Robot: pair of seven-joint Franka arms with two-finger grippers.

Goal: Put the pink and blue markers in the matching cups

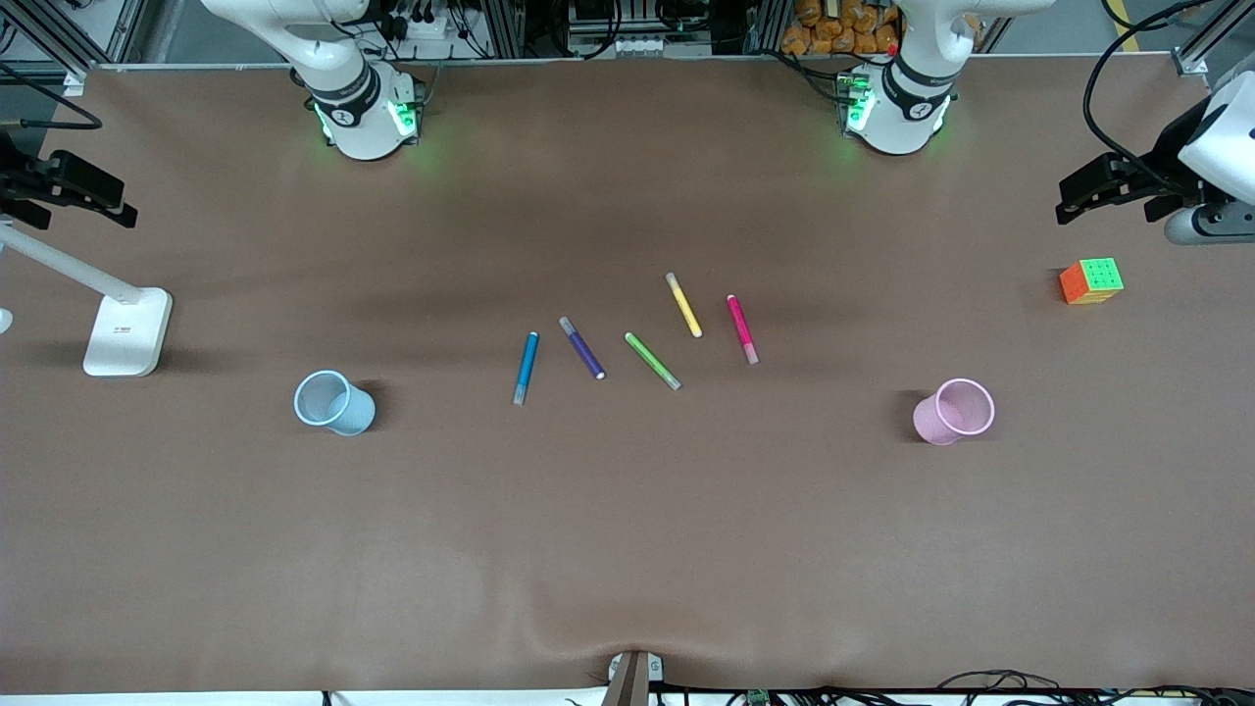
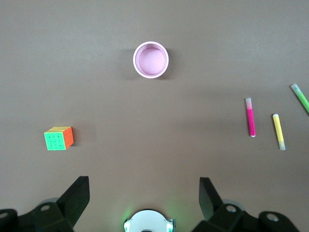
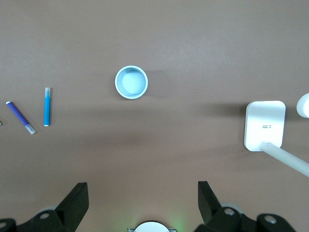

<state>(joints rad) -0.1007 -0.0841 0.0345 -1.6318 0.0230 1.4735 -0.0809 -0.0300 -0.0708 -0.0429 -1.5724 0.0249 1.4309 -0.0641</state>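
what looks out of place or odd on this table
Nothing is spilled, tipped or damaged. The blue cup and pink cup stand upright, both empty. The only stray is a multicolored puzzle cube toward the left arm's end, unrelated to the pens.

table (image 1: 627,549) | five pens (image 1: 652,360) | two cups (image 1: 334,403) | cube (image 1: 1090,281) | lamp base (image 1: 127,331)

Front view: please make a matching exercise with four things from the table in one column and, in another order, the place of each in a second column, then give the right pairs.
1. slim bright blue marker
2. slim magenta-pink marker
3. small light blue plastic cup
4. multicoloured puzzle cube

A. beside the yellow pen
B. beside the purple pen
C. at the left arm's end, farther from the camera than the pale pink plastic cup
D. toward the right arm's end, upright

Pairs: 1-B, 2-A, 3-D, 4-C
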